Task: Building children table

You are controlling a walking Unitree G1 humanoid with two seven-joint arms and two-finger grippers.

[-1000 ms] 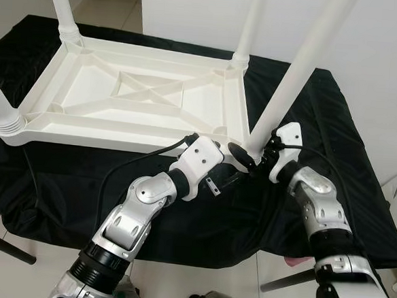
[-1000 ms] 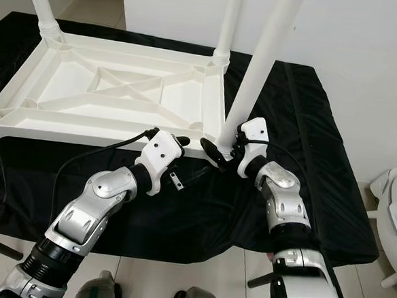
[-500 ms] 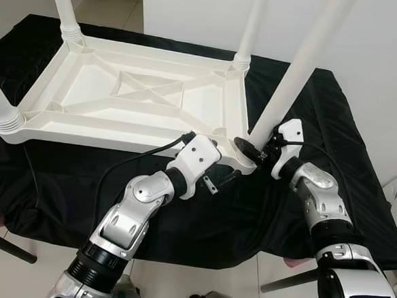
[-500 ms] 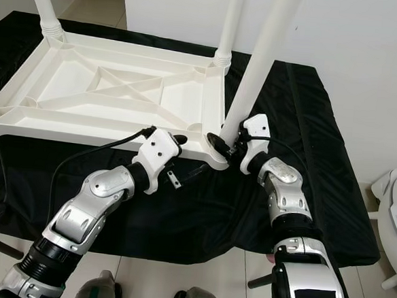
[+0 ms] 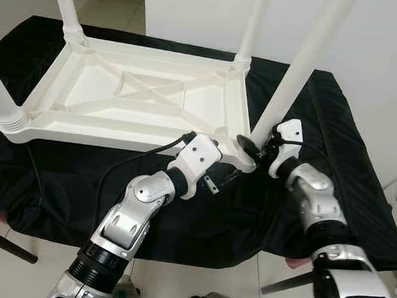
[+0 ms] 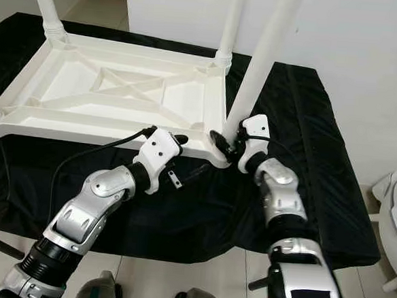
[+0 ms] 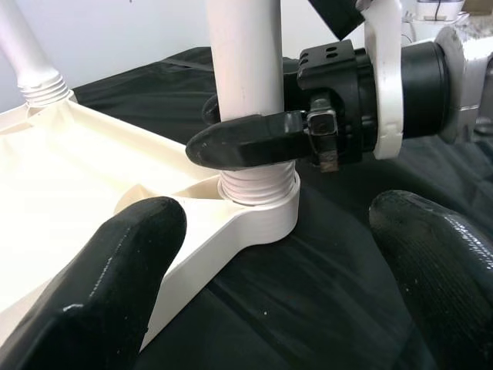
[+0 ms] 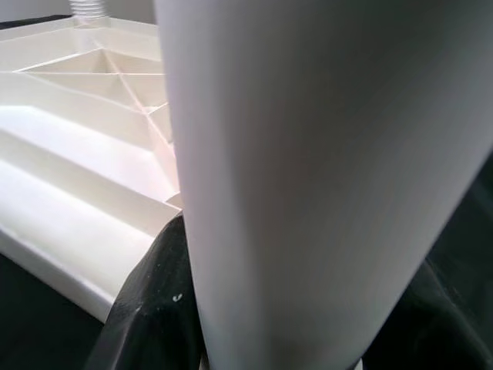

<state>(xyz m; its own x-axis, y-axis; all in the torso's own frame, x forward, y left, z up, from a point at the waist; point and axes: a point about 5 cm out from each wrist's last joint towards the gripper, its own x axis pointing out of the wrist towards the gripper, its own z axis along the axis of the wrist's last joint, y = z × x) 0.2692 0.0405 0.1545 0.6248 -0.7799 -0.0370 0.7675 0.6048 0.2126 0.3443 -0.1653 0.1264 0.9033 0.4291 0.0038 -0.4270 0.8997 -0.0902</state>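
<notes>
**Q:** What has changed at the near right corner?

**A:** A second ago my right gripper (image 5: 256, 147) sat just off the base of the leg (image 5: 301, 67), and the foot of the leg already stood at the socket (image 7: 258, 208). The gripper has since moved in. My fingers are now clamped around the leg, one black finger (image 7: 246, 142) wrapped across it just above the threaded collar. The collar rests in the corner socket of the tabletop (image 5: 140, 104).

**Q:** And your other tool?

**A:** My left gripper (image 7: 277, 262) hovers beside that corner with its fingers spread wide, holding nothing. It faces the socket, with one finger over the tabletop's rim.

**Q:** Where is the table itself?

**A:** It lies upside down on the black cloth (image 5: 336, 131). The other three legs stand upright in their corners.

**Q:** What does this mean for the build?

**A:** I judge this to be the fourth and last leg. It looks seated but possibly not yet tightened, so turning it home is probably what remains.
</notes>
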